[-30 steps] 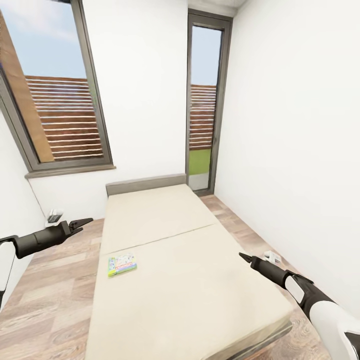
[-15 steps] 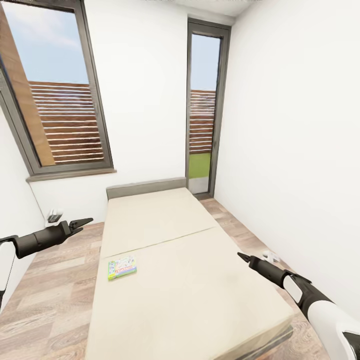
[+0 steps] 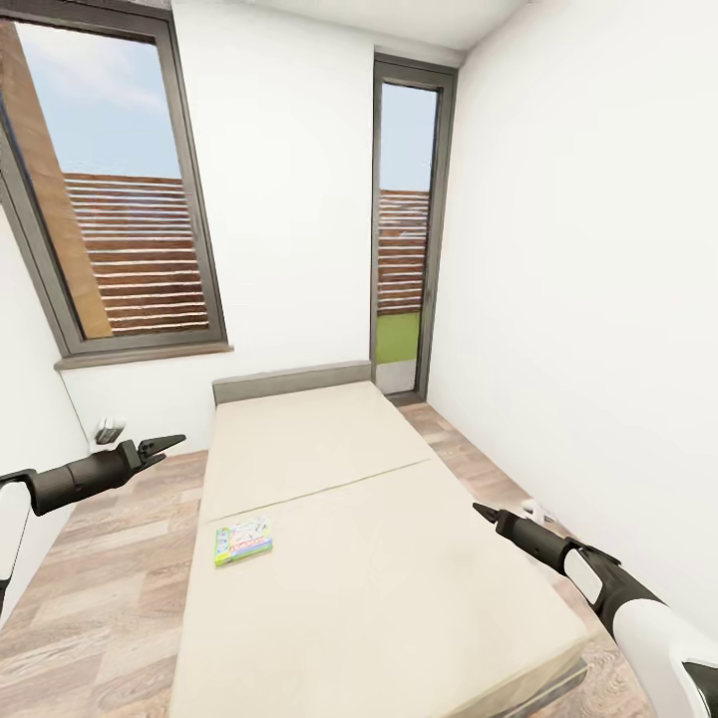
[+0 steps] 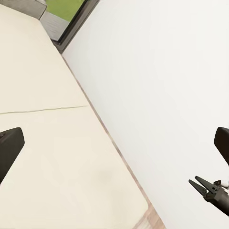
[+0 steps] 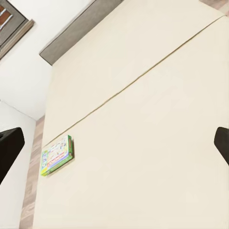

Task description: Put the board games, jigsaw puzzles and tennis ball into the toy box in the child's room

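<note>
Head view, from the left edge across: the left gripper (image 3: pixel 170 442) juts in at mid-left over the wood-plank floor (image 3: pixel 110 558), its two dark fingers spread apart with nothing between them. Above it, in the upper left, a large grey-framed window (image 3: pixel 110 199) looks onto a slatted fence and sky. Lower centre is taken by the bed (image 3: pixel 399 598), a plain beige mattress with a seam across it and a grey headboard (image 3: pixel 291 381) against the white wall. One board game (image 3: pixel 243 540), a small flat box with colourful cartoon art and a green edge, lies flat on the mattress close to the bed's left edge, just below the seam and well apart from both grippers. Above the headboard's right end stands a tall narrow glazed door (image 3: pixel 403 229). At lower right the right gripper (image 3: pixel 481 513) reaches in over the bed's right side; its tips look close together, yet I cannot tell whether they are pressed shut. In the right wrist view the same board game (image 5: pixel 57 155) sits in the lower left of the frame on the mattress. In the left wrist view the right gripper (image 4: pixel 196 183) appears at lower right, tips slightly parted, before the white wall.
</note>
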You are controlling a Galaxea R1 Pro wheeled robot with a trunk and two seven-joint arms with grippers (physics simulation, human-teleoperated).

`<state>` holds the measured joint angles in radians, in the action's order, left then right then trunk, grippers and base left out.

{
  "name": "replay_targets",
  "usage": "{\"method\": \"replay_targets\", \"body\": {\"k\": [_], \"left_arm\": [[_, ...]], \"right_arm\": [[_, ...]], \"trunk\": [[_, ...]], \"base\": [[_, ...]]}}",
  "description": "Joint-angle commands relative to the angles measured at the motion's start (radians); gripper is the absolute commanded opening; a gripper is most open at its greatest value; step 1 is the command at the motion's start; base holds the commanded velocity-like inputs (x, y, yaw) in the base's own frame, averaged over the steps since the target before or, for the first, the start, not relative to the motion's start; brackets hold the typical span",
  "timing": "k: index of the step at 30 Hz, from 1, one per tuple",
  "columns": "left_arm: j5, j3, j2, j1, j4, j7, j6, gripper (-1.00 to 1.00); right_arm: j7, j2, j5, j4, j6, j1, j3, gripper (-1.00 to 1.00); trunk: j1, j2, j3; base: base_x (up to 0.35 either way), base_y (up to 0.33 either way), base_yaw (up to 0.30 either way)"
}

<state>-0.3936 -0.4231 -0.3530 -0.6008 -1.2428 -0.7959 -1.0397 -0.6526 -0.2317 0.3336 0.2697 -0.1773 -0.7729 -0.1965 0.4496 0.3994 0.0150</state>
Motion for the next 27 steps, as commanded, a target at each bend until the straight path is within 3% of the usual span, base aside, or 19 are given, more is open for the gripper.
{"method": "replay_targets", "body": {"k": [1,27], "left_arm": [[0.004,-0.001,0.000,-0.001,0.000,-0.006,-0.003,1.00],[0.000,-0.008,0.004,-0.001,0.000,-0.012,-0.002,1.00]], "right_arm": [[-0.003,0.000,0.009,0.000,-0.010,0.000,-0.003,1.00],[-0.006,0.000,0.010,0.003,-0.011,0.000,-0.001,1.00]], "trunk": [[0.000,0.001,0.001],[0.000,0.001,0.043]], "base": [[0.000,0.000,0.000],[-0.017,0.022,0.000]]}}
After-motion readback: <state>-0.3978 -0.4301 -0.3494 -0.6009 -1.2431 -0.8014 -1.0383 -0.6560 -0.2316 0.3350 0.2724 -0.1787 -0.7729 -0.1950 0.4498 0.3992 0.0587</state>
